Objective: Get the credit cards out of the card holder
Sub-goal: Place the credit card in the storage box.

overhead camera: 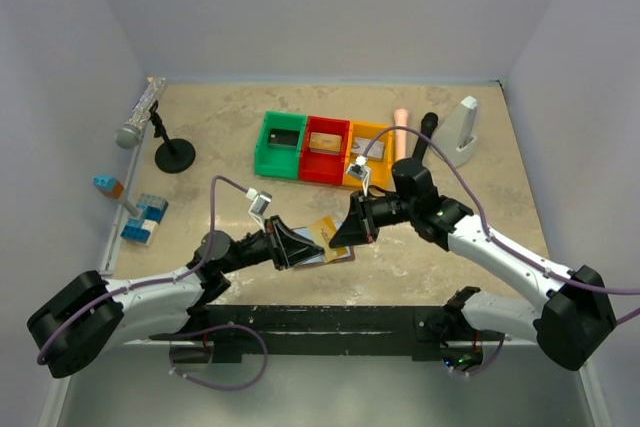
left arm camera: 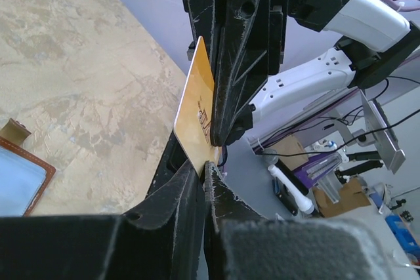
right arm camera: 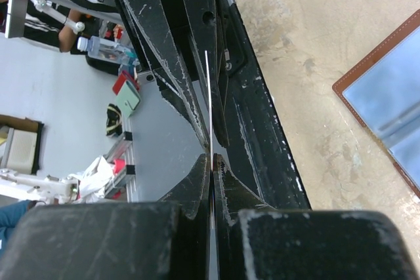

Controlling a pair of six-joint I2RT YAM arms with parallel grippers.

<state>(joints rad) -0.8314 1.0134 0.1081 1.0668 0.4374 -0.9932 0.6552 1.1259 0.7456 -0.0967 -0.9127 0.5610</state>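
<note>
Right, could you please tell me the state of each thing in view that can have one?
gold card: off the table, pinched by both grippers.
card holder: open, lying flat on the table.
left gripper: shut on the gold card.
right gripper: shut on the gold card.

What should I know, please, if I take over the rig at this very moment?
Left pincer: shut on one corner of the gold credit card.
Right pincer: shut on the same card, facing the left one.
Card holder: lying open on the table, touched by neither pincer.
Done: this card is out of the holder.
Left: let one pincer release, set the card down, check the holder's pockets, only partly visible.
</note>
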